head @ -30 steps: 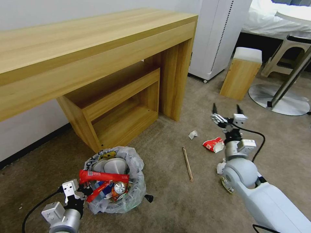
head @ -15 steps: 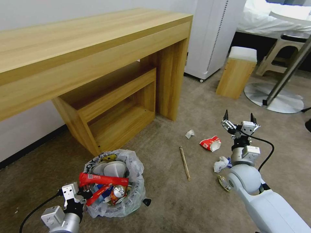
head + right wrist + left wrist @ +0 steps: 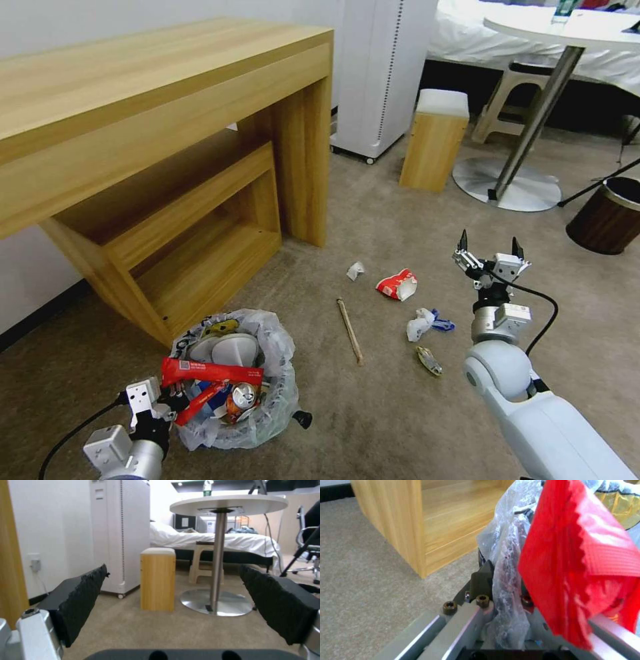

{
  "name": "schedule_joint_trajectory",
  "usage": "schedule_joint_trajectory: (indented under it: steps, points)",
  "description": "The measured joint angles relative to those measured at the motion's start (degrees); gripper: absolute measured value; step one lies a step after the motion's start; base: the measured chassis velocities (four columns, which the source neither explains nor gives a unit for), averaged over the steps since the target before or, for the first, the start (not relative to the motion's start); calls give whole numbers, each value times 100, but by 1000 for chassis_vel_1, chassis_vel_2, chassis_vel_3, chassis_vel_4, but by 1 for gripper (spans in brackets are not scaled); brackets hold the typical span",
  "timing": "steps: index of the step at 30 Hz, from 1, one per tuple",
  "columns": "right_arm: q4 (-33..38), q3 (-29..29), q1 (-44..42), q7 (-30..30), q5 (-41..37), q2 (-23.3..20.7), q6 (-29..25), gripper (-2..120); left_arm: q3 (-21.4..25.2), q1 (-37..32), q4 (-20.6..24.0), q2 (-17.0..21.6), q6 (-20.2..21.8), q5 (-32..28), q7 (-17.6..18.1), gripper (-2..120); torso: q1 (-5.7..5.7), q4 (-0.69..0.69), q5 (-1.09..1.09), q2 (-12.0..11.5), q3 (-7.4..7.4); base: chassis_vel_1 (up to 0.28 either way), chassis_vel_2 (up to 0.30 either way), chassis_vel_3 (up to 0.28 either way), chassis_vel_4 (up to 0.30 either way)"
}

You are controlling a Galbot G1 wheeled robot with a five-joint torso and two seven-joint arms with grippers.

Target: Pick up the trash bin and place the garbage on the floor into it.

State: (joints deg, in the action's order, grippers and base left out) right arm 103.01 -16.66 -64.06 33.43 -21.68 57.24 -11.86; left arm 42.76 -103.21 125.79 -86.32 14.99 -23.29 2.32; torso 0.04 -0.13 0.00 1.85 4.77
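Beige carpet floor [image 3: 373,413] runs under a wooden desk [image 3: 153,100] at ten o'clock. At seven o'clock the left tool [image 3: 175,399] is clamped on the bag-lined rim of the trash bin [image 3: 277,380], which holds a slipper [image 3: 227,348], red wrappers [image 3: 210,370] and a can [image 3: 244,395]. Toward the centre lie a wooden stick [image 3: 350,331], crumpled paper [image 3: 355,270], a red carton [image 3: 397,285], a white wad [image 3: 420,325] and a flattened can [image 3: 430,361]. At three o'clock the right tool [image 3: 490,248] hangs above the carpet, jaws wide apart and empty.
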Motion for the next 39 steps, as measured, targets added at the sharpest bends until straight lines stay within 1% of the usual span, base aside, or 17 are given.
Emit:
schedule_joint_trajectory:
  steps: [3,12,23,33,39]
  points:
    - [-29,-17,-12,-61,15,13,-44,100,33,15,-25,11,0,-30,17,1,0,2,0,0,0,0,0,0,0]
    - [18,-168,-122,-194,0,-4,-56,100,22,14,-29,41,26,-75,18,1,0,0,0,0,0,0,0,0,0]
    - [78,-164,-212,-267,73,30,-64,100,29,-10,-6,65,27,-108,19,1,-1,0,0,0,0,-4,5,2,-4]
    - [86,-120,-227,-260,90,33,-84,100,39,12,-11,82,9,-127,21,1,0,0,-1,0,1,-106,113,111,-114]
    - [140,-11,-279,-239,-44,16,-72,100,20,32,-48,64,6,-118,22,1,0,1,0,0,1,-72,70,65,-71]
